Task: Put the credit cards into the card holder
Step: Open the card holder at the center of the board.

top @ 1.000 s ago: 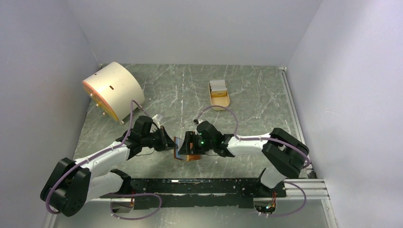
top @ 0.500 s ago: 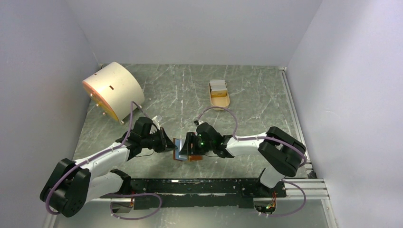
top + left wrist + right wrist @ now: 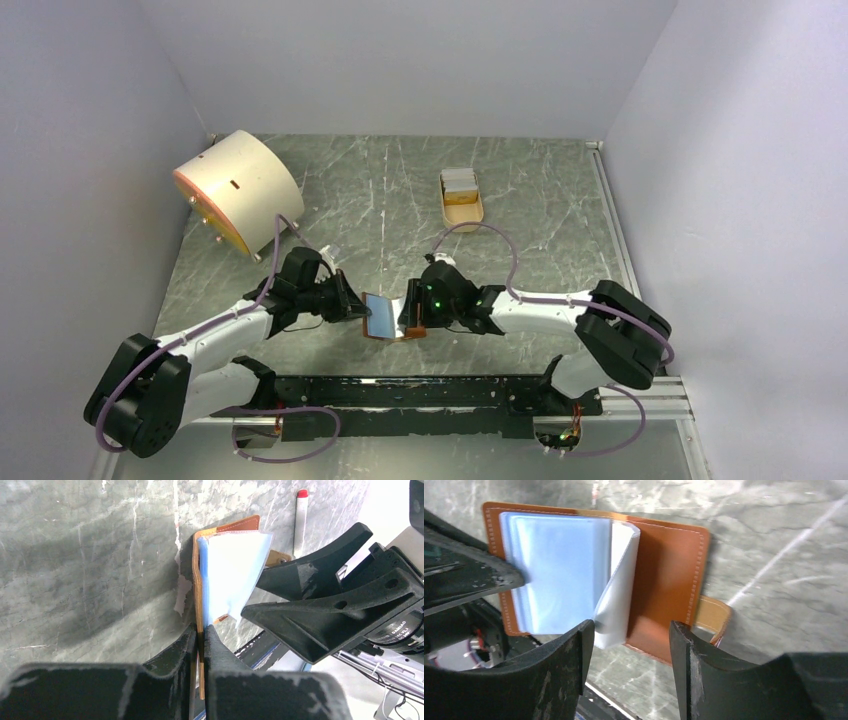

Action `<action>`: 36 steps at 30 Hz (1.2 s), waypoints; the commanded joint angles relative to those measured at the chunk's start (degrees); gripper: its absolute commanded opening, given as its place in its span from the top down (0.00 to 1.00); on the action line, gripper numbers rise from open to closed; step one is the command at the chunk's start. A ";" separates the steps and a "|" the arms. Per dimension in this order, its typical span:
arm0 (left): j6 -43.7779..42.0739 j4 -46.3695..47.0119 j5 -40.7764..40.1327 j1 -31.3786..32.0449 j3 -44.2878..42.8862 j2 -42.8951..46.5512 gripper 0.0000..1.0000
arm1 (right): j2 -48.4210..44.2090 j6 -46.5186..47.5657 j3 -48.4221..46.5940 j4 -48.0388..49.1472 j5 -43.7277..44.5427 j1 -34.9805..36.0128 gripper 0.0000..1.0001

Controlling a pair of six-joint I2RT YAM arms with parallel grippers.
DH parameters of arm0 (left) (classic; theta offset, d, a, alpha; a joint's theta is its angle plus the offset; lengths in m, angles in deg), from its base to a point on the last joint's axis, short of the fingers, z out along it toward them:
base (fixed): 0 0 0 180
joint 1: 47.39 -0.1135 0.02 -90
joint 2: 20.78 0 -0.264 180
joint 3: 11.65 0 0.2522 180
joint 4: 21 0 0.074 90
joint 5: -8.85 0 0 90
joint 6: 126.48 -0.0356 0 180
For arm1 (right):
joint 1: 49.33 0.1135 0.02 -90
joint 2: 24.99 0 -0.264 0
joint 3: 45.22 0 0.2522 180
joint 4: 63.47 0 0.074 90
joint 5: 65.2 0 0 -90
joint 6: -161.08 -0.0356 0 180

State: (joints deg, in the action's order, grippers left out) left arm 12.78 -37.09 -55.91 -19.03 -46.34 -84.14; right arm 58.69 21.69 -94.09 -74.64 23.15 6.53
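Left wrist view: with the left pincer [image 3: 200, 635] clenched on the card holder [image 3: 227, 570] near the front of the counter [image 3: 75, 555] and the right pincer [image 3: 630, 630] released astride its blue sleeves, it seems best to spread 1 sleeve with the cover pinned before fetching the credit cards [image 3: 459, 181] from the far tray [image 3: 463, 222].

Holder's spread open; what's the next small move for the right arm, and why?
Probably lift the right tool toward the credit cards in the tray: the left tool grips the card holder open, blue sleeves exposed, and the right tool stands open, holding nothing.
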 commanded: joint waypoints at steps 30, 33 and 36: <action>-1.82 -2.71 0.60 0.31 -4.69 0.16 0.91 | -11.58 1.88 -5.11 -12.94 5.16 0.19 0.49; -2.59 -8.21 -1.89 0.36 -7.69 0.46 0.91 | -11.87 0.32 -5.52 -7.06 1.91 0.71 0.52; -3.16 -13.63 -3.28 0.47 -11.41 -0.13 0.91 | -9.40 -1.14 -6.34 -2.40 0.32 1.32 0.53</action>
State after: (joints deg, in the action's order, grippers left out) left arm 10.85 -43.50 -57.16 -18.96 -52.35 -84.90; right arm 47.28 23.02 -98.92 -84.11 27.09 6.94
